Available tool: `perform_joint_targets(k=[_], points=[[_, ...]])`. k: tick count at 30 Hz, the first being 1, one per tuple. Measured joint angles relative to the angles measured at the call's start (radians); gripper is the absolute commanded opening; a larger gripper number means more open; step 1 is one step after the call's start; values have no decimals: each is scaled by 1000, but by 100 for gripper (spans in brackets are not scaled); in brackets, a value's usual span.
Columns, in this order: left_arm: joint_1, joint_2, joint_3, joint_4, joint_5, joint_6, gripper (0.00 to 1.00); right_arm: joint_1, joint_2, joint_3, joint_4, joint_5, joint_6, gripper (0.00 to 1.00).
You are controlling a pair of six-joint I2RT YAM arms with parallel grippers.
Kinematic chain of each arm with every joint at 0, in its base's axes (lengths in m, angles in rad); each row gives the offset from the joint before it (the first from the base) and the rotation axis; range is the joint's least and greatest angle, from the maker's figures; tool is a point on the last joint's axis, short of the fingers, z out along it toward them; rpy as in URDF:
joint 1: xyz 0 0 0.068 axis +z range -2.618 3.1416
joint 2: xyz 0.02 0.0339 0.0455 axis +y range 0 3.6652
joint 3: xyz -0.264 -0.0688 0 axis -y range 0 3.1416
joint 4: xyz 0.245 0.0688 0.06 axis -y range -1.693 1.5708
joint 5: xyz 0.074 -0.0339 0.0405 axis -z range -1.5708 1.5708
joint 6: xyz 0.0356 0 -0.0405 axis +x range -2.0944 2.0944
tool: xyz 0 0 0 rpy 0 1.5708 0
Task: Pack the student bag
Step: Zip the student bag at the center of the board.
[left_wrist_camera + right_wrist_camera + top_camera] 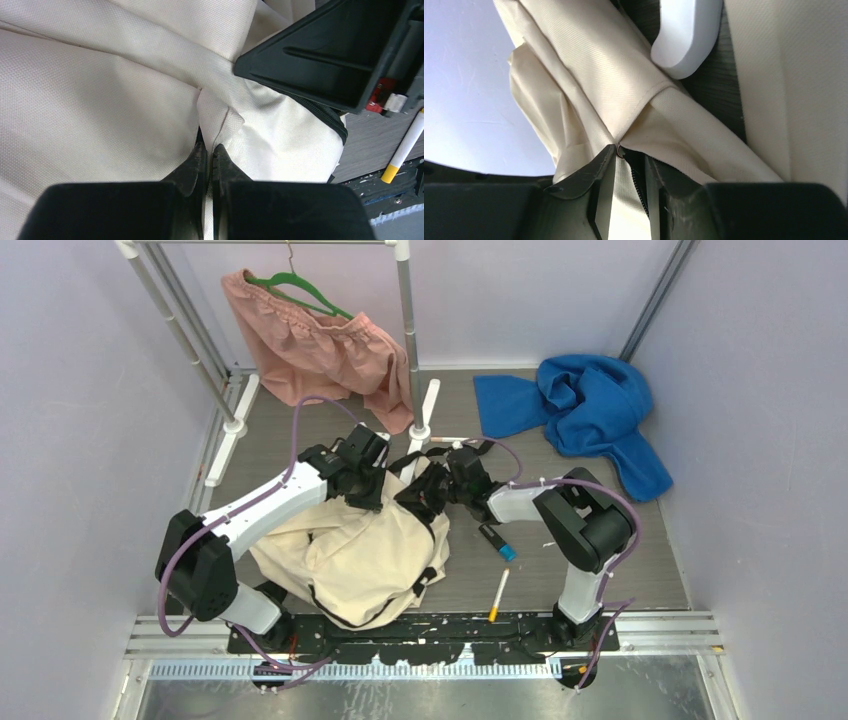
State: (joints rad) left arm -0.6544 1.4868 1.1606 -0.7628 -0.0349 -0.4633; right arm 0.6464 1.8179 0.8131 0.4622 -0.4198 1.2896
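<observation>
Our left hand (pixel 209 149) pinches a fold of the student bag (pixel 345 555). Our right hand (pixel 630 157) straddles its zipper (pixel 640 192); we cannot tell if it grips.

Matt woven cloth student bag (pixel 100 90)

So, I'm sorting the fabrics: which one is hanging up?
The pink garment, on the green hanger; the blue cloth and the student bag sit on the table.

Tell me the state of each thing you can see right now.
Bag: slumped on table, pinched by left gripper.
Left gripper: shut on bag fold.
Right gripper: closing on bag's zipper edge.
Pink garment: hanging on rack.
Blue cloth: crumpled on table.
Pen: lying outside bag.
Marker: lying outside bag.
</observation>
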Motion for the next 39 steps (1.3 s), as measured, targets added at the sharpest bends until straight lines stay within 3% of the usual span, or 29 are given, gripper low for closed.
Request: perform_joint_targets(k=[12,14,17,19,26,32,39], points=[[0,0,0,3,3,0,0,-15,-101,0,-84,10,-55,15],[0,-1,0,3,3,0,0,-15,-101,0,-92,10,-60,20],[0,-1,-2,3,6,0,0,-16,-101,0,-101,11,-70,37],[0,-1,-6,5,6,0,0,-19,-102,0,-110,11,-76,38],[0,-1,-10,7,10,0,0,-35,-106,2,-128,10,-87,9],[0,-1,-12,10,13,0,0,-40,-106,2,-130,9,-88,1],[0,-1,-13,11,13,0,0,-52,-132,2,-163,10,-108,1]])
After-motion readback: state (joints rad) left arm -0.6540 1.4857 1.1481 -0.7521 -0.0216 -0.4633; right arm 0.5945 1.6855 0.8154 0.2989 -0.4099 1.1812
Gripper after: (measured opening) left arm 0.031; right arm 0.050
